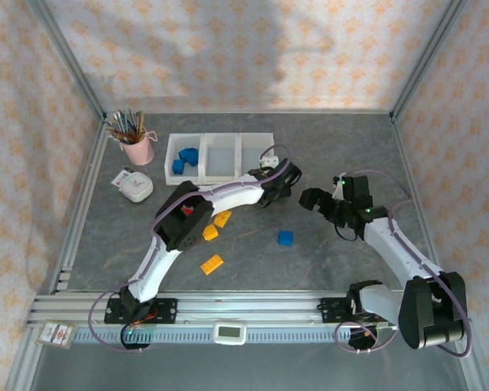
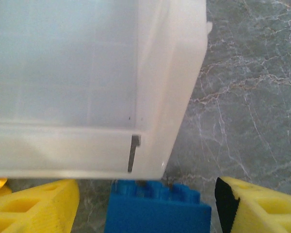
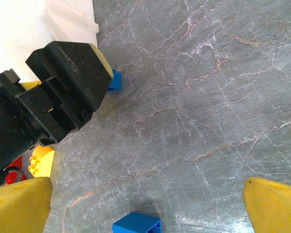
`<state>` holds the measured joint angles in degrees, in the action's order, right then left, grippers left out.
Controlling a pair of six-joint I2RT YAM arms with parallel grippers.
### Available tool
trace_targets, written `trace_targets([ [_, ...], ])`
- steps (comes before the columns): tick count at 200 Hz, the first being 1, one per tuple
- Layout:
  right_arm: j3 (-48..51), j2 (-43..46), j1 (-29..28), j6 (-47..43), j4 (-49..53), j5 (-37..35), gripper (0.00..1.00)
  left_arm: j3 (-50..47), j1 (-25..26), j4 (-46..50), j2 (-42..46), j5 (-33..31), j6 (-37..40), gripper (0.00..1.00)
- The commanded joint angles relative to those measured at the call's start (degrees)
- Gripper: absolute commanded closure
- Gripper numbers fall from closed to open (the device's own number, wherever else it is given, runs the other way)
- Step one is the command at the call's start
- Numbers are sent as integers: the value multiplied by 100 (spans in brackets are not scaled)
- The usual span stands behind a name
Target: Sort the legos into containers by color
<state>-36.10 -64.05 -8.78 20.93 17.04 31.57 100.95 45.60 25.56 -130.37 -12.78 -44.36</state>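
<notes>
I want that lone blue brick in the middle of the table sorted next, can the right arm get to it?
Probably yes. The blue brick lies alone on the bare table close to the right claw, whose jaws stand open, with nothing between them. The left arm is over by the bins.

The top camera looks down from high above and behind the arm bases (image 1: pixel 138 309). It takes in the whole bench (image 1: pixel 342 147), with the bases at 6 o'clock and the containers (image 1: pixel 220 155) toward 12. The left wrist camera sits very close, facing down past its own yellow fingers (image 2: pixel 34 206) at the containers' corner wall, with a blue lego (image 2: pixel 155 213) at 6 o'clock. The right wrist camera hangs higher and faces the bench, its fingers at 7 and 5 o'clock. At 10 o'clock it shares that same corner and blue lego, seen beside the left hand (image 3: pixel 108 73).
</notes>
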Motion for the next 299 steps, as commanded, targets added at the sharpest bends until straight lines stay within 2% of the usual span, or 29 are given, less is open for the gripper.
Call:
trace_targets([
  [1, -27, -6, 40, -89, -84, 60, 0, 226, -60, 27, -253, -20, 199, 28],
  [85, -64, 40, 44, -146, 37, 29, 0, 173, 8, -33, -168, 175, 252, 57],
  [149, -364, 169, 46, -332, 324, 62, 0, -260, 319, -8, 571, 292, 205, 62],
  [187, -572, 296, 9, -378, 382, 307, 0, -1426, 380, -484, 1629, 574, -27, 64],
  [219, -745, 284, -243, -389, 332, 401, 0, -2341, 369, -550, 2715, 331, -158, 65],
  [256, -981, 99, -935, -219, 46, 294, 0, -3059, -16, -447, 3687, 111, -257, 66],
  [299, -1281, -472, -1926, 20, -602, -66, 0, -3519, -1097, -534, 4424, 87, 120, 66],
])
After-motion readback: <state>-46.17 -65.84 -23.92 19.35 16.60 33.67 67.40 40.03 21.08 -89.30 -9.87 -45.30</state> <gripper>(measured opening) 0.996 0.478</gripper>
